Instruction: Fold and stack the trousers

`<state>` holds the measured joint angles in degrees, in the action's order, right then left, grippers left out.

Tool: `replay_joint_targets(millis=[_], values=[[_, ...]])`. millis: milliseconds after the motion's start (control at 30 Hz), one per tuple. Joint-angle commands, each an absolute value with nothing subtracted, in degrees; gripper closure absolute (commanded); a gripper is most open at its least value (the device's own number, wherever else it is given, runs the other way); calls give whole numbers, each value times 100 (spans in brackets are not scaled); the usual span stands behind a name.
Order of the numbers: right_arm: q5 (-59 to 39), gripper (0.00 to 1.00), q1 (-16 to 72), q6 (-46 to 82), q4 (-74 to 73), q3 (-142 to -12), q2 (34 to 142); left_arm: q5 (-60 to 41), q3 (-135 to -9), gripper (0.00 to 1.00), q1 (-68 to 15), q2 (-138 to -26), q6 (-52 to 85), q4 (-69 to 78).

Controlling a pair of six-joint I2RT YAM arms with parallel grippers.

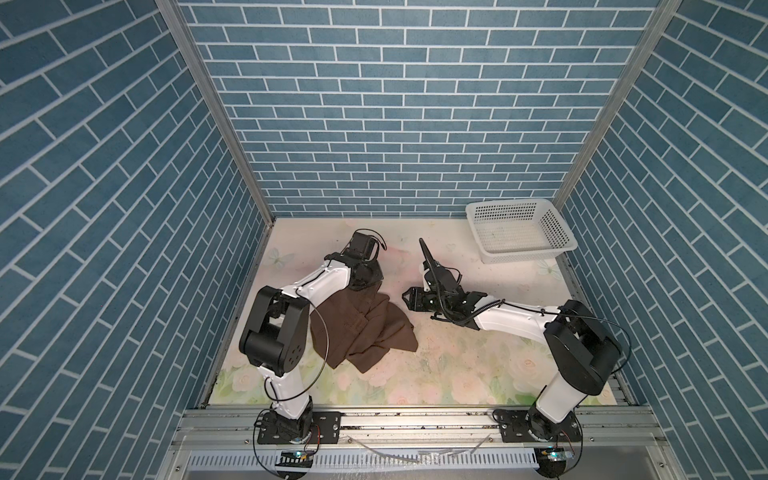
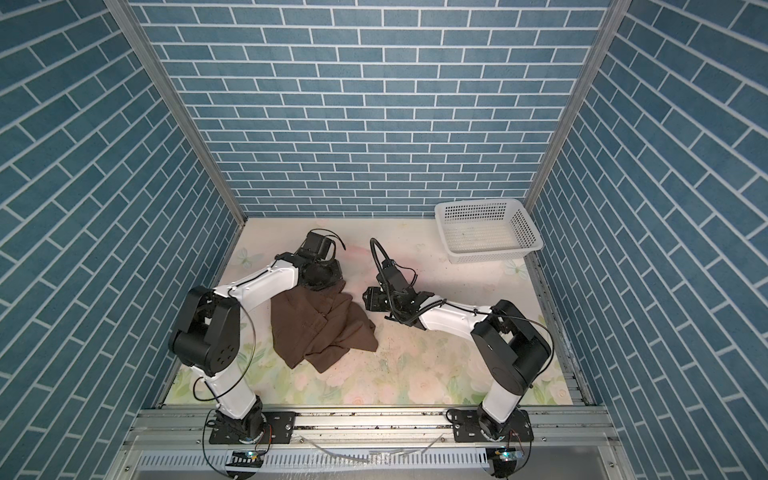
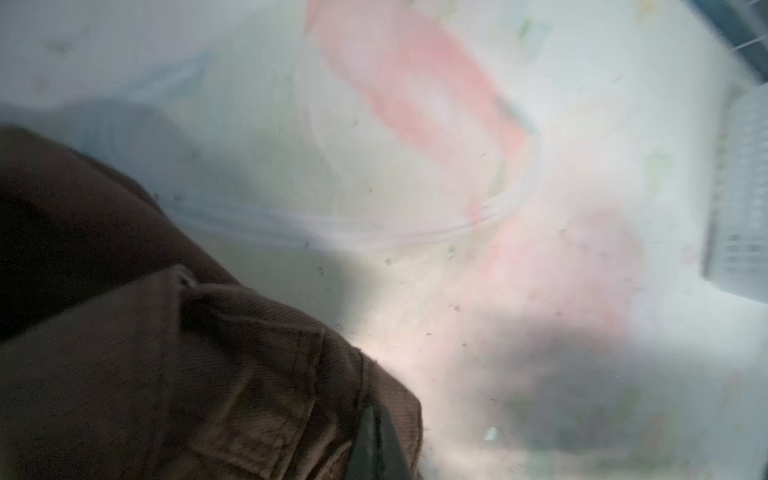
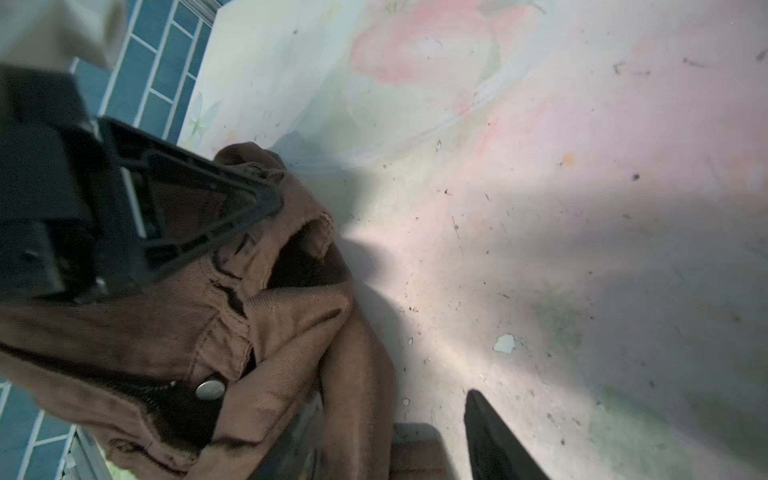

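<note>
**Clamped on Brown Cloth at Left, Parted Alongside at Right**

On the left of both top views: the left arm, bent over the near-left part of the floral table, wrist tipped down at the far end of the cloth.

Just right of that elbow, left of the table's middle, in a crumpled heap: the trousers. Dark brown, folds overlapping, lowest corner pointing toward the near edge, far end gathered up at the wrist.

Seen from the right wrist camera: the left gripper, closed right down, tips pinching a ridge of the waistband. Lower on the same band, a metal button. From the left wrist camera, much blurred: brown cloth lying against a dark finger.

Right of the heap, at mid-table: the right gripper, low over the surface and pointing left at the trousers. Just beside their edge, with a strip of bare table between in both top views. Jaws parted to a middling gap, closed on nothing; one fingertip over bare table.

Farthest right, in the far right corner against the blue brick-pattern wall: a white perforated basket, well apart from the trousers.
</note>
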<state>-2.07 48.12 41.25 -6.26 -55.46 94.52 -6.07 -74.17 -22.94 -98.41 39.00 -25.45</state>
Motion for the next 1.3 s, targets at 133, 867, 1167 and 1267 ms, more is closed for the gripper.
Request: replay_joint_targets(millis=[133, 867, 1167, 1267], values=[[7, 43, 4872, 3432, -211, -6136, 9126, -160, -8385, 100, -2347, -8689, 3474, -3062], [-1696, 1, 6468, 2138, -107, -8037, 10777, 515, -9958, 100, -2343, -8121, 3160, -3719], [-636, 3, 6405, 2306, -346, -7849, 10904, 589, -10463, 100, -2346, -7908, 3021, -3946], [-675, 69, 6218, 2678, -704, -7638, 10926, 605, -10532, 100, -2338, -7758, 2986, -3979]])
